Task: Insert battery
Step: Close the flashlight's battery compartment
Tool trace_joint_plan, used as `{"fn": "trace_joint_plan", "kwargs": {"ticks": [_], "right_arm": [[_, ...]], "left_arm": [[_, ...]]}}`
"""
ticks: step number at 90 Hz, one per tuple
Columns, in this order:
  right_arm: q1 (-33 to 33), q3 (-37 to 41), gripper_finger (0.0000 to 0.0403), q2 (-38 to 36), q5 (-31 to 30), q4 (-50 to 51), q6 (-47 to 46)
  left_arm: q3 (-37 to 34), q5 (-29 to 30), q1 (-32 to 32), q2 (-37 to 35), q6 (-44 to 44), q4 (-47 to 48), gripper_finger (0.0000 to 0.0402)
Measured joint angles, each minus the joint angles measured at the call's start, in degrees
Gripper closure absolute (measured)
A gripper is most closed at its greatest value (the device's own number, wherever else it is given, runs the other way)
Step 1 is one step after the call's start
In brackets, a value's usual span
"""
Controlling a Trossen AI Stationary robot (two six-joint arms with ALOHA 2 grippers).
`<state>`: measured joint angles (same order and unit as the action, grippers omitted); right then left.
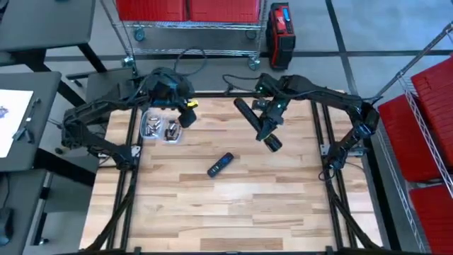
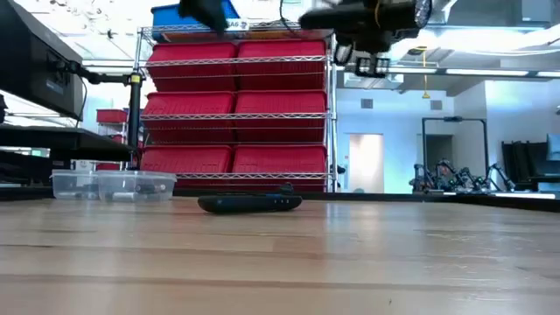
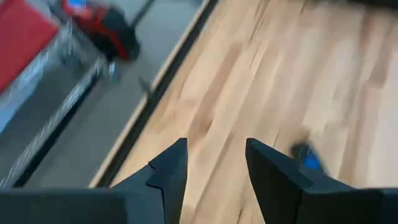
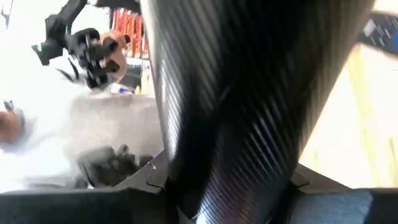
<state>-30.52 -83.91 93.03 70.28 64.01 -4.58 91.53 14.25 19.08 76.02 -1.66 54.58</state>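
High view: light wood-plank bench (image 1: 233, 205) in a black frame, grey floor around it, wire shelving with red bins (image 1: 187, 10) behind, more red bins at the right edge. Black remote control (image 1: 220, 164) lies flat mid-bench, clear of both arms. Clear plastic container (image 1: 161, 127) holding batteries sits near the back-left, just beside the left gripper (image 1: 187, 115), which hangs above the bench next to it. Right arm folded over the back-centre, right gripper (image 1: 273, 144) up off the wood, behind and to the right of the remote control. Low view: remote control flat on the bench, container to its left, red bins on the rack behind, open room with a doorway further back; arms only at the top of frame. Left wrist view: left gripper's fingers (image 3: 166, 175) spread apart with nothing between them, bare wood below, remote control blurred off to one side. Right wrist view: blocked by a black flashlight-like cylinder held in the right gripper's fingers.
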Motion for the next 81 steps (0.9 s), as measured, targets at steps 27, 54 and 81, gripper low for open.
{"fn": "trace_joint_plan", "kwargs": {"ticks": [27,54,81], "right_arm": [[-4.59,7.08,0.0271,0.03,0.36,5.73,-12.94],[-7.29,19.19,0.0271,0.03,-2.98,10.78,-19.38],[-7.76,23.22,0.0271,-0.20,-3.90,26.17,-22.29]], "left_arm": [[-0.56,-6.02,1.95,1.08,-6.13,-0.22,0.0260],[-0.56,-6.46,0.76,1.08,-8.95,-1.46,0.0260],[-0.56,-6.46,0.71,1.06,-9.24,-0.93,0.0260]]}}
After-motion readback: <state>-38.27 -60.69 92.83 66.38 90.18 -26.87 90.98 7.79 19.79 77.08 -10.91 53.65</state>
